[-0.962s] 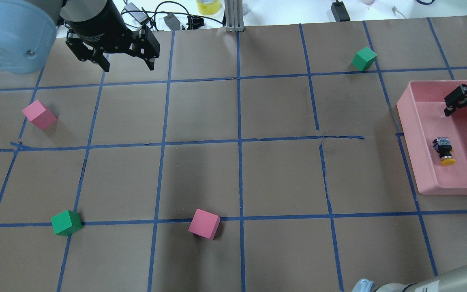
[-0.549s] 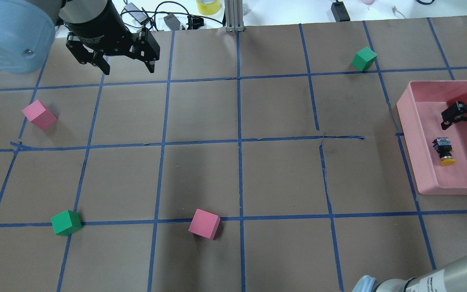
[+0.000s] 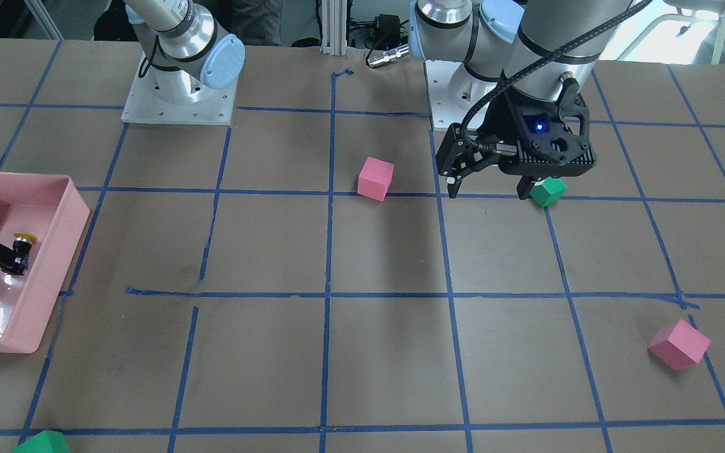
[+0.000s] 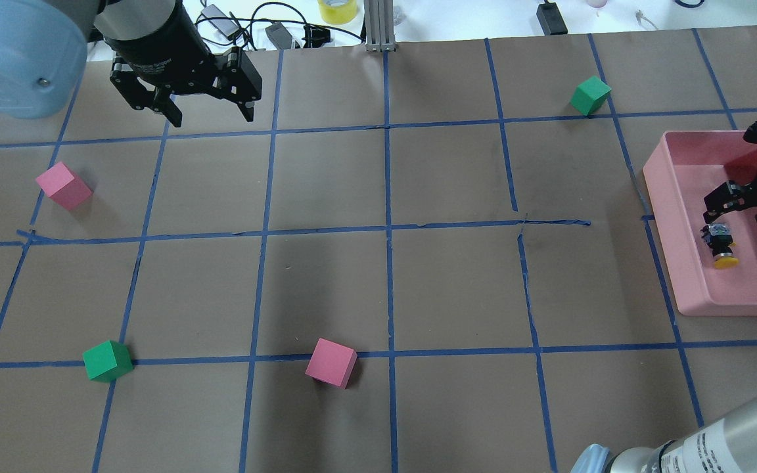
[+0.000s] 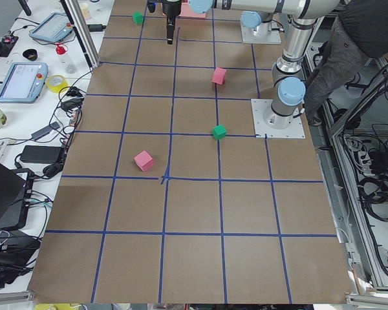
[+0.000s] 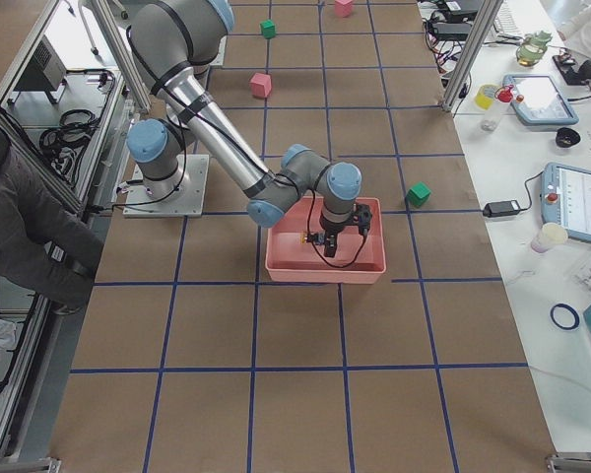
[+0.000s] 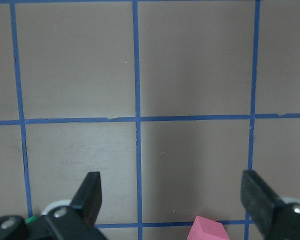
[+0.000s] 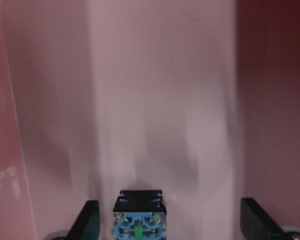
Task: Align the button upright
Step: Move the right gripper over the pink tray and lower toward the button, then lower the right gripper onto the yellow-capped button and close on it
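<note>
Button [image 8: 139, 220] cut off by right wrist view's bottom edge.

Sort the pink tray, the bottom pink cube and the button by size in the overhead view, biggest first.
1. pink tray
2. bottom pink cube
3. button, clearly the smallest

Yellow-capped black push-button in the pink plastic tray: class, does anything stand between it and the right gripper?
Nothing visible does. The right gripper hangs open over the pink plastic tray, just beyond the silvery end of the yellow-capped black push-button, which lies on its side. The wrist view shows only bare tray floor around it.
</note>
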Robot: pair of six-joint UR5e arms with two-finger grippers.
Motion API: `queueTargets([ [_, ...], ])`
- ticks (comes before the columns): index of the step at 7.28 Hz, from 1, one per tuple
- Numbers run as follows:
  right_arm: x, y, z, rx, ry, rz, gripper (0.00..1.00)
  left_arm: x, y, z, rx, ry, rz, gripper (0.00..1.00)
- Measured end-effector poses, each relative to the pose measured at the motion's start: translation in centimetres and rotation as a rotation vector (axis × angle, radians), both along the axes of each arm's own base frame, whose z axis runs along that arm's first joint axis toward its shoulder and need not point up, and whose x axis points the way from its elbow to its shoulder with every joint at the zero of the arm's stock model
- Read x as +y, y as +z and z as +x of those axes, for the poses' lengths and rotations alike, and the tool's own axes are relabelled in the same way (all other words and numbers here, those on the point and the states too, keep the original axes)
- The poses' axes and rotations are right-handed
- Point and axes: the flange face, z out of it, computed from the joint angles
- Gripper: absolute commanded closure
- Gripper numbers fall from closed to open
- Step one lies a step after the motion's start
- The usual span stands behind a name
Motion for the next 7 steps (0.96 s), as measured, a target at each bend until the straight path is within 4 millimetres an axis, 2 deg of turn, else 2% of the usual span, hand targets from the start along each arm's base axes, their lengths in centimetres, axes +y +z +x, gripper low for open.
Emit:
queueTargets([
  [3, 0.1, -1.4, 0.1, -0.015, -0.004, 0.015, 0.0, 0.0, 0.0, 0.0, -0.005, 0.008, 0.001, 0.0],
  [7, 0.0, -1.8, 0.3, -0.03, -0.01, -0.001, 0.0, -0.1, 0.0, 0.1, -0.006, 0.003, -0.004, 0.0],
])
